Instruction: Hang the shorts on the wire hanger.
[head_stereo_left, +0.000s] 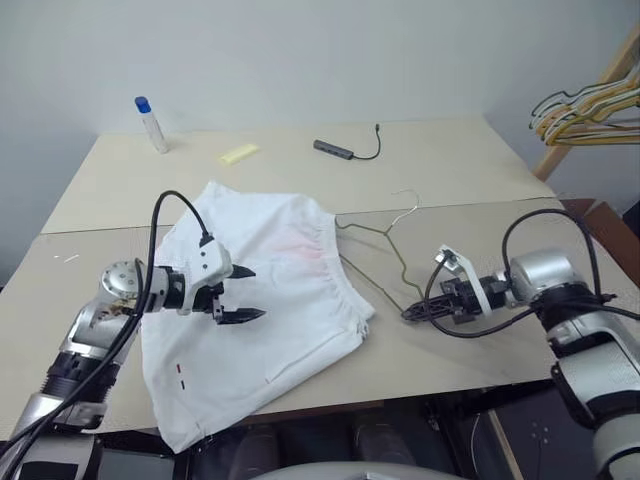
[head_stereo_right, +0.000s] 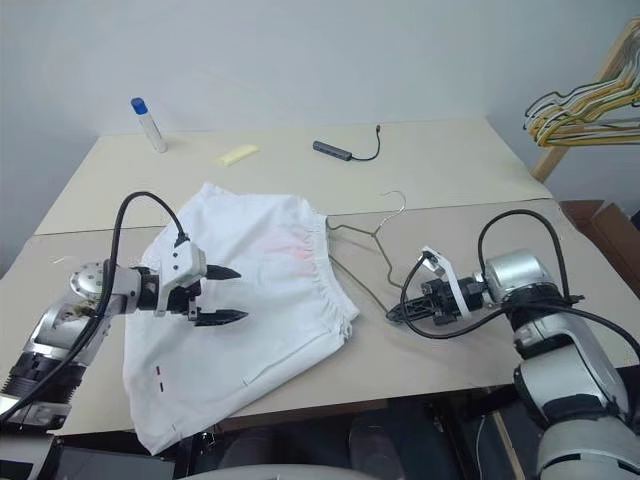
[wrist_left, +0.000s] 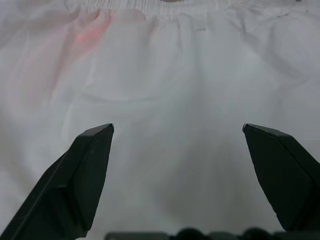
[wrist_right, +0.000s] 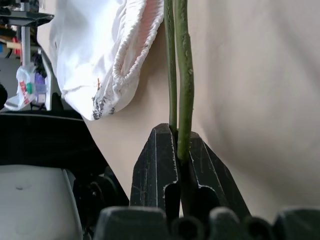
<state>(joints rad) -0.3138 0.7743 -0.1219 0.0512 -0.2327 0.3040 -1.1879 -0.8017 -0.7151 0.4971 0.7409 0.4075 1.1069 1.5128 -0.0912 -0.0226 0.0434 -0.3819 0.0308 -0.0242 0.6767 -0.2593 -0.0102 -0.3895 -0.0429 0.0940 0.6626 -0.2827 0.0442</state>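
The white shorts (head_stereo_left: 260, 300) lie flat on the tan table (head_stereo_left: 470, 170), gathered waistband toward the right, a faint pink stain (head_stereo_left: 295, 243) near it and a tiny red and dark mark (head_stereo_left: 180, 373) by one hem. My left gripper (head_stereo_left: 247, 293) hovers open just over the middle of the fabric (wrist_left: 175, 100). The thin olive-green wire hanger (head_stereo_left: 385, 255) lies on the table with its left end inside the waistband, hook pointing away. My right gripper (head_stereo_left: 412, 312) is shut on the hanger's near corner; the wire (wrist_right: 180, 75) runs out between its closed fingers.
At the back of the table stand a tube with a blue cap (head_stereo_left: 151, 124), a yellow slip (head_stereo_left: 239, 154) and a dark stick with a cable (head_stereo_left: 335, 149). Bunched yellow and green hangers on a wooden rack (head_stereo_left: 590, 105) are at the far right. The shorts overhang the table's front edge.
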